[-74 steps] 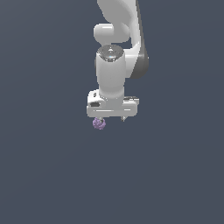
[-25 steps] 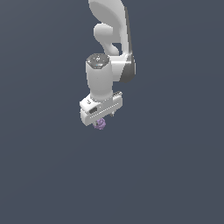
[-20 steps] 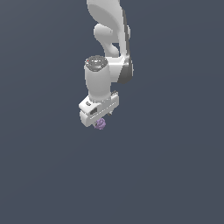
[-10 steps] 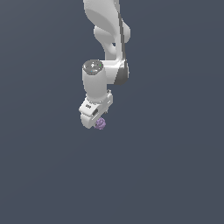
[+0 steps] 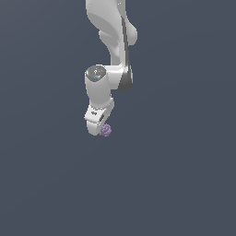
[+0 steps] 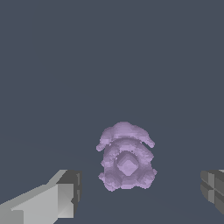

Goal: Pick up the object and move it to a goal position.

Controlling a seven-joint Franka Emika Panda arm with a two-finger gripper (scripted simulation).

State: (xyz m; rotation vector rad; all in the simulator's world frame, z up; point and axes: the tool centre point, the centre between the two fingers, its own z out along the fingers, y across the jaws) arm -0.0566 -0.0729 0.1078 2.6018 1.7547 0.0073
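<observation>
The object [image 5: 106, 130] is a tiny bumpy lilac-purple lump. It sits just below the white gripper [image 5: 101, 131], at the hand's lower end in the exterior view. In the wrist view the object [image 6: 127, 158] lies between the two fingers, with a grey gap on each side. One finger [image 6: 61, 199] is farther from it than the other finger [image 6: 213, 187] appears, and neither touches it. The gripper [image 6: 141, 189] is open around the lump. The hand is turned so the exterior view sees it nearly edge-on.
The white arm [image 5: 113, 41] comes down from the top of the exterior view. Everything around it is a plain dark grey-blue background with no other objects or edges showing.
The wrist has turned and the hand has shifted slightly to the exterior view's left, so it now shows edge-on. The lump has stayed in nearly the same spot.
</observation>
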